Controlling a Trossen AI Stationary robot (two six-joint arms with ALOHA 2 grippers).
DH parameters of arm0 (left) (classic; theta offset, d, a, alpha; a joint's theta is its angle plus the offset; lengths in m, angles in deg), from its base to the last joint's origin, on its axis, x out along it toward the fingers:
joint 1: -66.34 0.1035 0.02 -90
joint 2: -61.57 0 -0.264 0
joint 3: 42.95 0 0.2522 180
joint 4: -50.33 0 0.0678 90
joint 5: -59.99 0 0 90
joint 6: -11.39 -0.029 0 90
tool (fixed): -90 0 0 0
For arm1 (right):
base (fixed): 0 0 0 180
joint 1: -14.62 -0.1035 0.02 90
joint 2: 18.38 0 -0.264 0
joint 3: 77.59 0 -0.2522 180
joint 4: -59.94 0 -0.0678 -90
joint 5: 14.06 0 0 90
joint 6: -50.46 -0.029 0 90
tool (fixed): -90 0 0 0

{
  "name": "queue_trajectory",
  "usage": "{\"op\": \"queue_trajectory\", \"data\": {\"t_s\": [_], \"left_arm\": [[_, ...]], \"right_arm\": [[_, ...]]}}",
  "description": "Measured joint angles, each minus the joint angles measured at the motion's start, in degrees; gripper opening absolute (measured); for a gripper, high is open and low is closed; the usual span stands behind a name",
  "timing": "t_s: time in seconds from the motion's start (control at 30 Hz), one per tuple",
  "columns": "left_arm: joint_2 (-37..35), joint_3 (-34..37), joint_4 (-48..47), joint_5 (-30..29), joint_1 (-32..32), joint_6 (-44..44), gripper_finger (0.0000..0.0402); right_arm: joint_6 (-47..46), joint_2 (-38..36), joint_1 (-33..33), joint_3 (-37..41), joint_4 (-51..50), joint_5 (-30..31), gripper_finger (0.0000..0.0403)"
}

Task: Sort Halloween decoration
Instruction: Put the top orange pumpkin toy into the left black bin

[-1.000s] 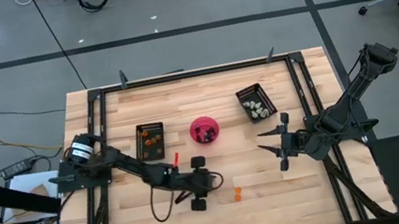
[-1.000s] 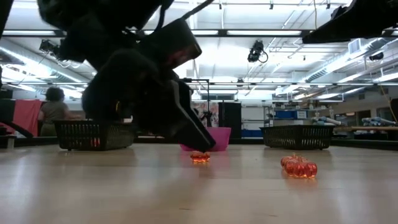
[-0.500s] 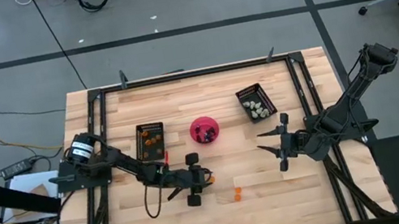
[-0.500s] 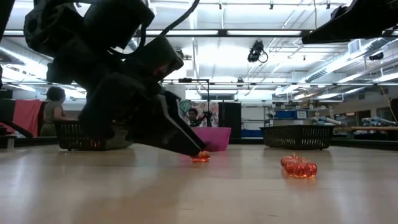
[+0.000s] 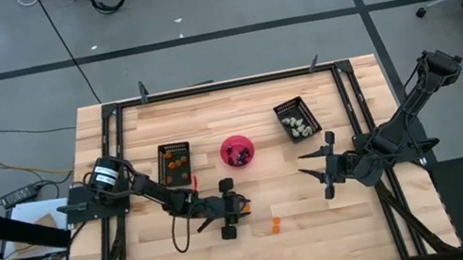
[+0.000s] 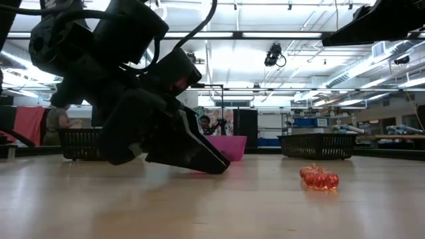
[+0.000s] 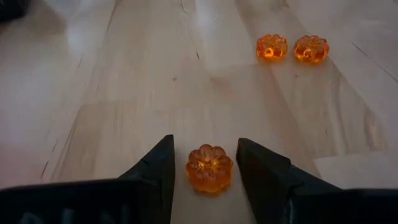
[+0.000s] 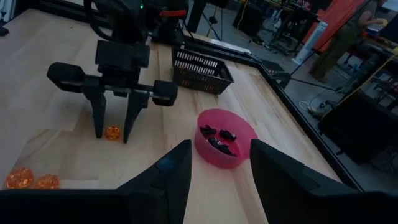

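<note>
the left pincer [image 7: 210,163] has drawn back and dropped to the counter [image 7: 124,74], fingers open astride an orange pumpkin trinket [image 7: 209,168] (not gripped yet); closing looks next. right pincer [image 8: 214,163] waits open.

Two dark, near-black arms here, matte jointed links throughout; the left arm [image 5: 152,194] carries a silver round motor cap, a looping black cable (small red tab too), its gripper [image 8: 114,132] fingers slim, tapered.
</note>
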Motion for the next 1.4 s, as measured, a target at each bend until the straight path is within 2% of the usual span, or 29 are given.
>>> {"op": "queue_trajectory", "data": {"t_s": [0.07,0.33,0.8,1.03,1.4], "left_arm": [[0.0,0.0,-0.1,0.6,0.1,0.2,0.0134],[0.1,0.0,-0.6,2.9,0.4,0.0,0.0048],[-2.2,0.2,-2.4,3.4,0.4,0.0,0.0049],[-6.7,-0.1,-10.4,1.5,0.3,-1.4,0.0050],[-15.7,-4.3,-30.7,-2.9,0.3,-3.7,0.0049]], "right_arm": [[0.0,0.0,0.0,0.0,0.0,0.0,0.0167],[0.0,0.0,0.0,0.0,-0.1,0.0,0.0167],[0.1,0.0,0.0,0.0,-0.1,0.0,0.0167],[0.1,0.0,0.0,0.0,-0.2,0.0,0.0167],[0.0,0.0,0.0,0.0,-0.2,0.0,0.0167]]}}
